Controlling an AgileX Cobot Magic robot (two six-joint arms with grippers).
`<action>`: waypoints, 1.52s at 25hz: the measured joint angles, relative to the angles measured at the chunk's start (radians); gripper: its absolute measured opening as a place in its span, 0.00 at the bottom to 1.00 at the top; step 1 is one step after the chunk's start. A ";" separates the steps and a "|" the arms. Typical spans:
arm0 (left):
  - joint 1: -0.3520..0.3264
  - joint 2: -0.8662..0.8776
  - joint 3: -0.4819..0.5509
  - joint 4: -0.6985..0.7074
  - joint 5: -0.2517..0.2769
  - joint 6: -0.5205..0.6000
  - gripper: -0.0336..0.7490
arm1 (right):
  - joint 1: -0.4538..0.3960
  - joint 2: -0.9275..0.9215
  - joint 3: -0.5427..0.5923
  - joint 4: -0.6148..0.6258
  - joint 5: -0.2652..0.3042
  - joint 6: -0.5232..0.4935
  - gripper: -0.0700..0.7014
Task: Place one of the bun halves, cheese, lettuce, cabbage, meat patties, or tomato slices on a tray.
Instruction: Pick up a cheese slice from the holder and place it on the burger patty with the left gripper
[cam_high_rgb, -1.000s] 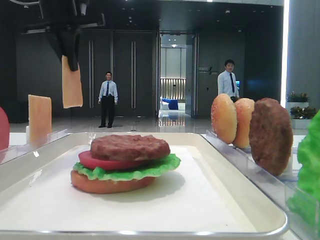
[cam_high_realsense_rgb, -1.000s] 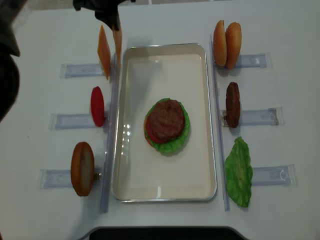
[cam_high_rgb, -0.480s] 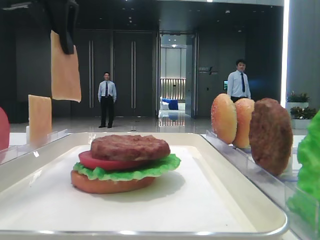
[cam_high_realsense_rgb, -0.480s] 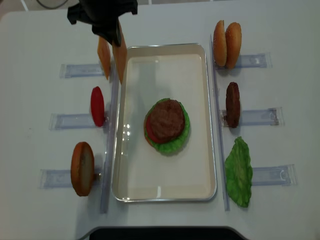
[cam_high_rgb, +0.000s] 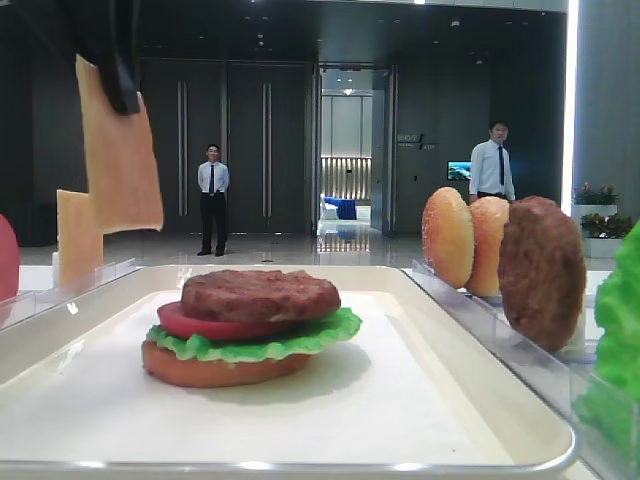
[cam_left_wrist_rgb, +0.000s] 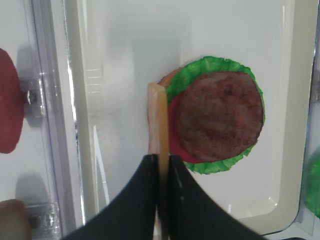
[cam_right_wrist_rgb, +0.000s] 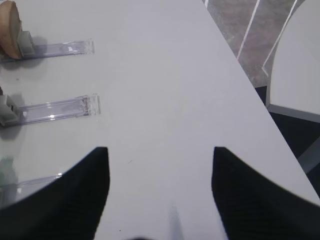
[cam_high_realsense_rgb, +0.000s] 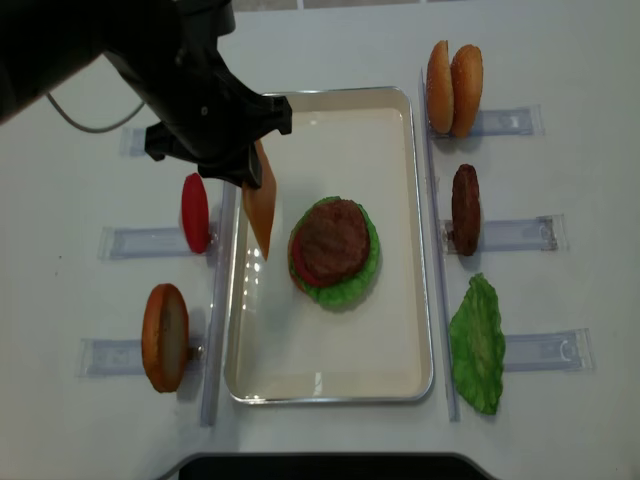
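Note:
My left gripper (cam_high_realsense_rgb: 247, 168) is shut on a pale orange cheese (cam_high_realsense_rgb: 261, 208) slice that hangs on edge from it above the left side of the cream tray (cam_high_realsense_rgb: 330, 388). In the left wrist view the cheese (cam_left_wrist_rgb: 158, 117) shows edge-on between the black fingertips (cam_left_wrist_rgb: 150, 170), just left of the stack. The stack in mid-tray has a meat patty (cam_high_realsense_rgb: 333, 240) on a tomato slice, lettuce (cam_high_realsense_rgb: 352, 290) and a bun half. My right gripper (cam_right_wrist_rgb: 157, 150) is open over bare table, holding nothing.
Clear racks flank the tray. Left racks hold a second cheese slice (cam_high_rgb: 78, 235), a tomato slice (cam_high_realsense_rgb: 195, 212) and a bun half (cam_high_realsense_rgb: 165, 337). Right racks hold two bun halves (cam_high_realsense_rgb: 453, 88), a patty (cam_high_realsense_rgb: 465, 208) and lettuce (cam_high_realsense_rgb: 478, 345). Two people stand far behind.
My left arm has carried the cheese from above the back-left rack forward and rightward, over the tray's left side near the stack. The right gripper's earlier state is not shown.

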 joint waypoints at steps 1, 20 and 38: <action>0.000 0.000 0.013 -0.032 -0.023 0.028 0.07 | 0.000 0.000 0.000 0.000 0.000 0.000 0.64; -0.001 0.010 0.184 -0.637 -0.382 0.541 0.07 | 0.000 0.000 0.000 0.000 0.000 0.000 0.64; -0.001 0.116 0.188 -0.728 -0.389 0.687 0.07 | 0.000 0.000 0.000 0.000 0.000 0.000 0.64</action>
